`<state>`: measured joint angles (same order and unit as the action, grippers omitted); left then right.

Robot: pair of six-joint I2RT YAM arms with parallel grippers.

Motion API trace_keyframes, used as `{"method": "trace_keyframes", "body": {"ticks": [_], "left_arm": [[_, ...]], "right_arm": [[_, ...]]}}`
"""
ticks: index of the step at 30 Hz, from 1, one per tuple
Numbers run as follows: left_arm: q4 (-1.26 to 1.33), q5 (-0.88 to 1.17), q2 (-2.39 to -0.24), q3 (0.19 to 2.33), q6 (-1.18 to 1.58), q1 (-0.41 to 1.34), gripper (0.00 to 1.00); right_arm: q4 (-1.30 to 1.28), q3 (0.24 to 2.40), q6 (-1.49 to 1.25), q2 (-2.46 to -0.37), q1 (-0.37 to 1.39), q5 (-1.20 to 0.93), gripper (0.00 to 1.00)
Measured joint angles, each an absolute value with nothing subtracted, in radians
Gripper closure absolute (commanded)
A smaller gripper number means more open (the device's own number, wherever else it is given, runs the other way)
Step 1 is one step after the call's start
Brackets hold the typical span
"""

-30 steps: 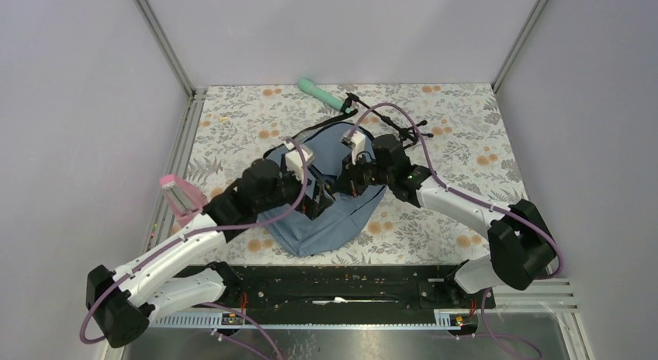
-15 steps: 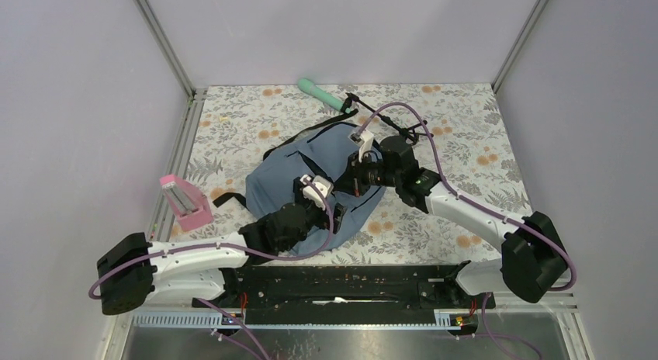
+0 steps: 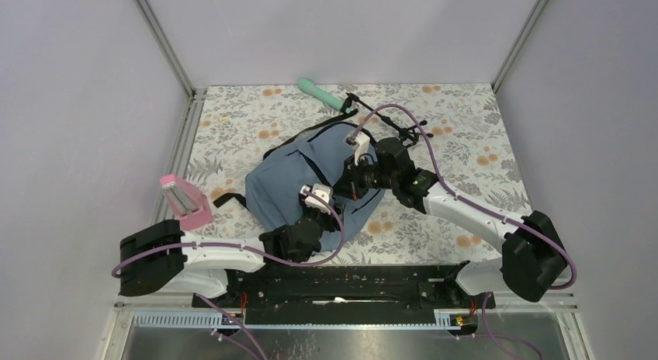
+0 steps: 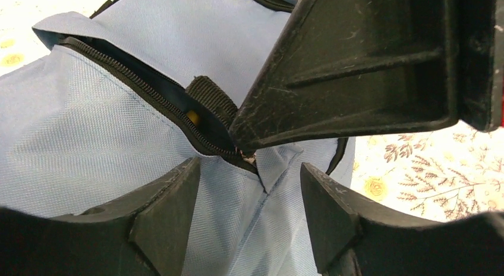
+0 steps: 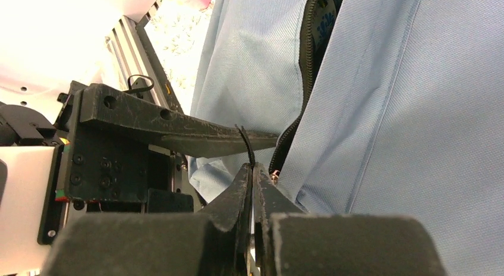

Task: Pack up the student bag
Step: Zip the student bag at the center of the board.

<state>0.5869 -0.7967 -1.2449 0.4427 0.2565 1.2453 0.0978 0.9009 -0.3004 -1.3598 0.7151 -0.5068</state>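
The slate-blue student bag (image 3: 289, 183) lies flat in the middle of the table, and its dark zipper (image 4: 148, 97) is partly open. My right gripper (image 3: 347, 186) is shut on the thin black zipper pull cord (image 5: 247, 150) at the bag's near right side; the right wrist view shows this gripper (image 5: 252, 172) pinching the cord. My left gripper (image 3: 326, 202) is open just in front of it. In the left wrist view my left gripper (image 4: 249, 210) straddles bare bag fabric below the zipper end. Something yellow (image 4: 192, 116) shows inside the opening.
A teal cylinder (image 3: 320, 95) lies at the back. A thin black-framed object (image 3: 397, 124) lies behind the bag on the right. A pink item (image 3: 185, 201) stands at the left edge. The table has a floral cloth (image 3: 465, 143) and walls on three sides.
My left arm has moved lower, and its gripper has stayed over the same part of the bag. The bag has stayed in about the same place. My right gripper stays at the zipper.
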Motion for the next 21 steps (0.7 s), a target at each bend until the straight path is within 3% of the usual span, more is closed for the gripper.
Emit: {"method": "trace_keyframes", "body": {"ticks": [2, 7, 11, 21], "left_arm": [[0.619, -0.813, -1.273, 0.443, 0.268, 1.255, 0.41], [0.654, -0.871, -1.349, 0.464, 0.294, 1.263, 0.82], [0.641, -0.893, -1.377, 0.477, 0.327, 1.268, 1.00], [0.622, -0.894, -1.288, 0.414, 0.410, 1.272, 1.00]], "right_arm": [[0.095, 0.901, -0.300, -1.362, 0.718, -0.505, 1.00], [0.094, 0.901, -0.302, -1.366, 0.720, -0.490, 1.00], [0.087, 0.903, -0.300, -1.378, 0.720, -0.484, 1.00], [-0.044, 1.063, -0.262, -1.494, 0.728, -0.479, 1.00]]}}
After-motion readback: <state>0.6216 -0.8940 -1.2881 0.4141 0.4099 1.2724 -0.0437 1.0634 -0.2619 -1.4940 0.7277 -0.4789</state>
